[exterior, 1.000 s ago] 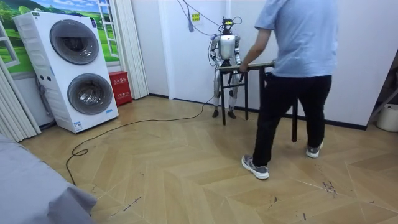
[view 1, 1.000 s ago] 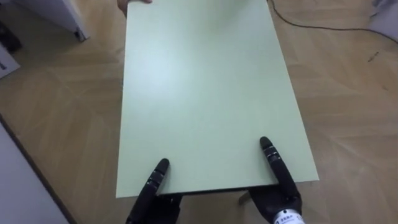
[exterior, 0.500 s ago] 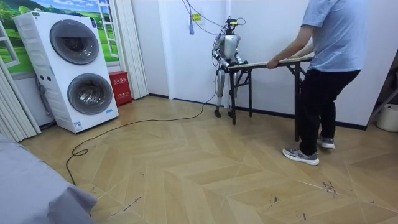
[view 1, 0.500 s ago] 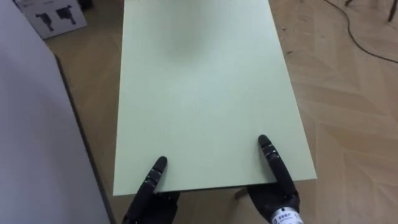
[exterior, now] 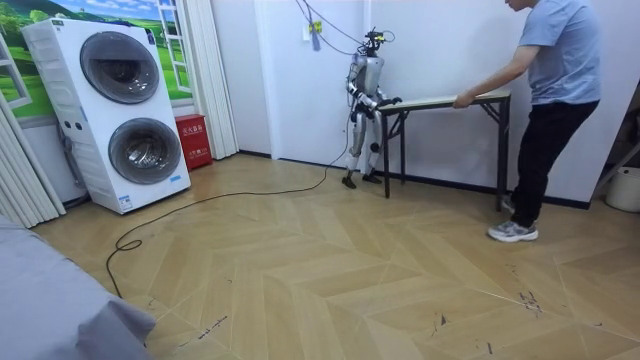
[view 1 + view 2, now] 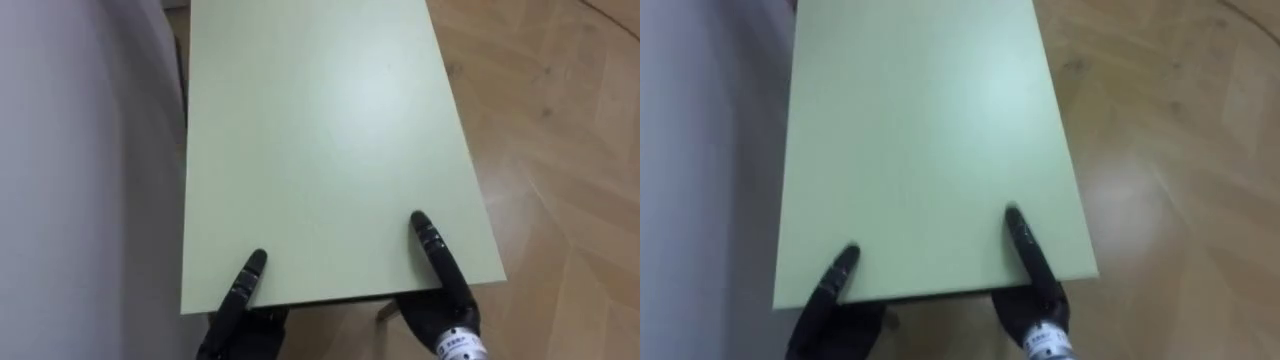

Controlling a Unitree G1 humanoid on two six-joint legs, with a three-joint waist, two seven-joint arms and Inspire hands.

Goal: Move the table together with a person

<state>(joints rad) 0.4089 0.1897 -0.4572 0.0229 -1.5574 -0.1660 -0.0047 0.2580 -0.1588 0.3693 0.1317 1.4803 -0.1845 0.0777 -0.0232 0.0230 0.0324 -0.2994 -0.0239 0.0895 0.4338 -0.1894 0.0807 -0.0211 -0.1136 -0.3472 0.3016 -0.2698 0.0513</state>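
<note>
The table (image 6: 320, 140) has a pale green top and black legs. I hold its near short edge with both hands. My left hand (image 6: 243, 288) lays its thumb on the top near the left corner, with the palm below the edge. My right hand (image 6: 437, 262) clamps the same edge near the right corner. In the room view the table (image 5: 440, 99) stands lengthwise along the white wall. I stand at its end on the room view's left. A person (image 5: 555, 90) in a blue shirt bends at the far end and grips that edge with a hand (image 5: 463, 101).
A white wall (image 6: 80, 170) runs close along the table's left side. Wood floor (image 6: 560, 170) lies open to the right. Across the room stand stacked washing machines (image 5: 125, 110), a red box (image 5: 192, 140) and a dark cable (image 5: 200, 205) on the floor.
The table has swung round to lie along the wall. The person has walked to the room view's right with the far end. I have stepped along with it, both hands keeping their hold.
</note>
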